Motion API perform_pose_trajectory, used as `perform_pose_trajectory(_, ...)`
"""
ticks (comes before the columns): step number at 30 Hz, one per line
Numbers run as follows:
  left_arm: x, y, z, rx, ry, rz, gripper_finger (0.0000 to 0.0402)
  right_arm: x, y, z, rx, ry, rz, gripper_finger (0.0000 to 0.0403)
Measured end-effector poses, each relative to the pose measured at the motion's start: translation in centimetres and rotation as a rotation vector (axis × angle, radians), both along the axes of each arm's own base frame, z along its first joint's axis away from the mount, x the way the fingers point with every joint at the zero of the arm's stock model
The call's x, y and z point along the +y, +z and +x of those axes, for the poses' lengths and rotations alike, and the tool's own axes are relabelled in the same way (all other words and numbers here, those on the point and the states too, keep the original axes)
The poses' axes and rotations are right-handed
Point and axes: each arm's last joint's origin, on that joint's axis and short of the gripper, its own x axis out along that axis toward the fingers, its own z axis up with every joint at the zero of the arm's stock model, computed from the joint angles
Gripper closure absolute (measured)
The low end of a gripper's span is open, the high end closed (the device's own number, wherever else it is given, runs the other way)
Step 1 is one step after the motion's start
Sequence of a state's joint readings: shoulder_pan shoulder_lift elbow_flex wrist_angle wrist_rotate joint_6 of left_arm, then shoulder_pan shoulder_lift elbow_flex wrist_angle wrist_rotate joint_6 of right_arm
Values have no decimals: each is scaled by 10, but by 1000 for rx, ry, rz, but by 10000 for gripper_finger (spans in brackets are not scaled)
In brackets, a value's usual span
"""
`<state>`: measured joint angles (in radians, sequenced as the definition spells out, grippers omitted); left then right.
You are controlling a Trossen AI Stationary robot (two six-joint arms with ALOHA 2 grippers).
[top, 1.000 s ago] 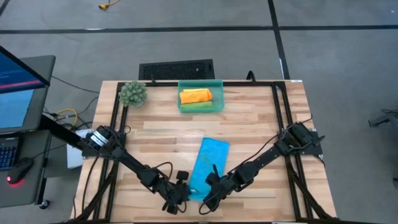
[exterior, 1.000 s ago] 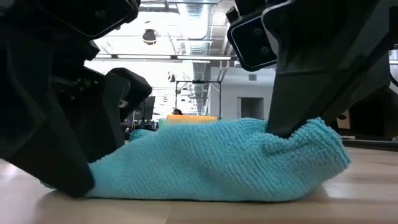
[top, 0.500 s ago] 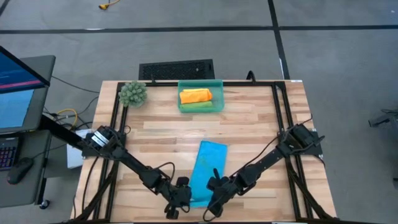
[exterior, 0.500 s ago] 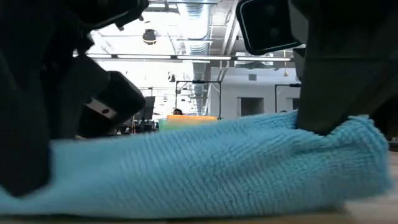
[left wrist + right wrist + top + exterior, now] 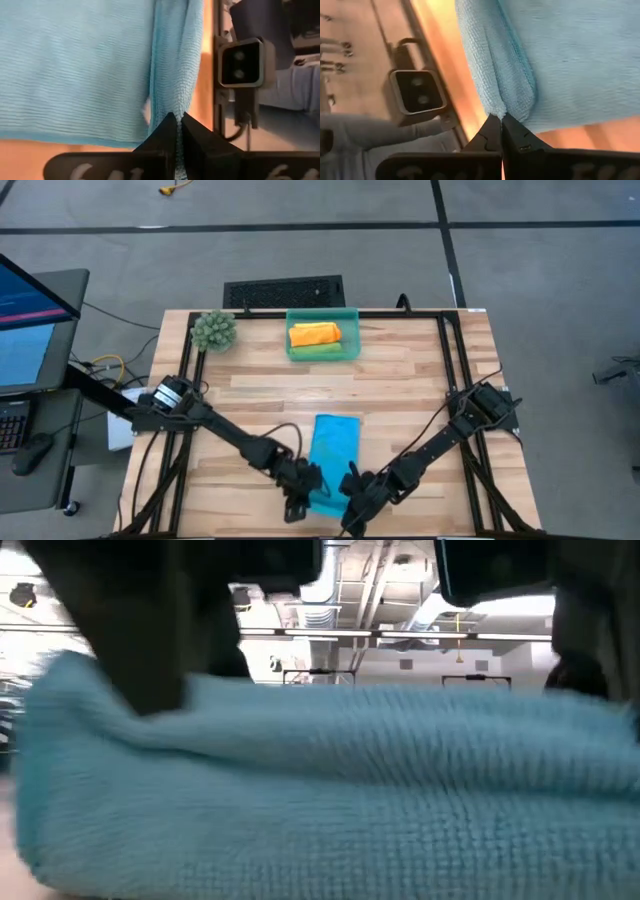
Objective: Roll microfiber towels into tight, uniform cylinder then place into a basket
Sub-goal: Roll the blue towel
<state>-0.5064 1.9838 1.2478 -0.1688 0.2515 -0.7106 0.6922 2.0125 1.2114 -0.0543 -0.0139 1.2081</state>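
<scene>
At the counter's (image 5: 420,390) near edge, far from the basket (image 5: 322,314), I have both hands pinching the blue towel (image 5: 334,450) along its near hem: the left hand (image 5: 306,496) with its fingers (image 5: 165,131) pressed together on a raised fold at one corner, the right hand (image 5: 355,502) pinched just as tightly on the other corner. Most of the towel lies flat on the wood, stretching from the hands toward the basket, while the gripped edge is gathered and lifted into a soft ridge.

I judge the cloth light, limp and plush, with a looped nap that should grip itself rather than slide. It has no stiffness, so any edge I let go of will probably sag or unroll. The corners of the near hem look like the right places to hold, since a matched grip at both ends should keep the roll square and even.

Beyond the towel's far end the basket sits against the counter's far edge, already holding an orange roll (image 5: 314,334) and a green roll (image 5: 318,351), with some room beside them. A spiky green plant ball (image 5: 213,330) stands beside the basket at the far corner, well clear. Nothing lies between the towel and the basket; the main hazards I see are my own two arms crowding each other over the narrow cloth, and the counter's near edge close by the hands.
</scene>
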Motion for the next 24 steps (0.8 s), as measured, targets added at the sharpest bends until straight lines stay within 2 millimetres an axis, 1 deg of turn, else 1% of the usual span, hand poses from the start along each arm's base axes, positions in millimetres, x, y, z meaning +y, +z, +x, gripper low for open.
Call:
perform_pose_trajectory(4, 15, -13, 9, 67, 9, -45, 399, -5, -4, -1, 59, -48, -10, 396)
perform_pose_trajectory(8, 15, -23, 11, 92, 5, -56, 399, -7, -5, -1, 96, -90, -5, 398)
perform_pose_trajectory(11, 12, -25, 9, 97, 1, -48, 399, -9, -5, 0, 95, -104, -12, 398)
perform_pose_trajectory(14, 13, -25, 9, 83, 31, -8, 399, -9, -6, 0, 94, -107, -15, 389)
perform_pose_trajectory(19, 14, -26, 9, 75, 54, 23, 399, -11, -6, 1, 94, -113, -17, 349)
perform_pose_trajectory(24, 14, -26, 9, 73, 58, 32, 399, -14, -7, 3, 97, -122, -19, 281)
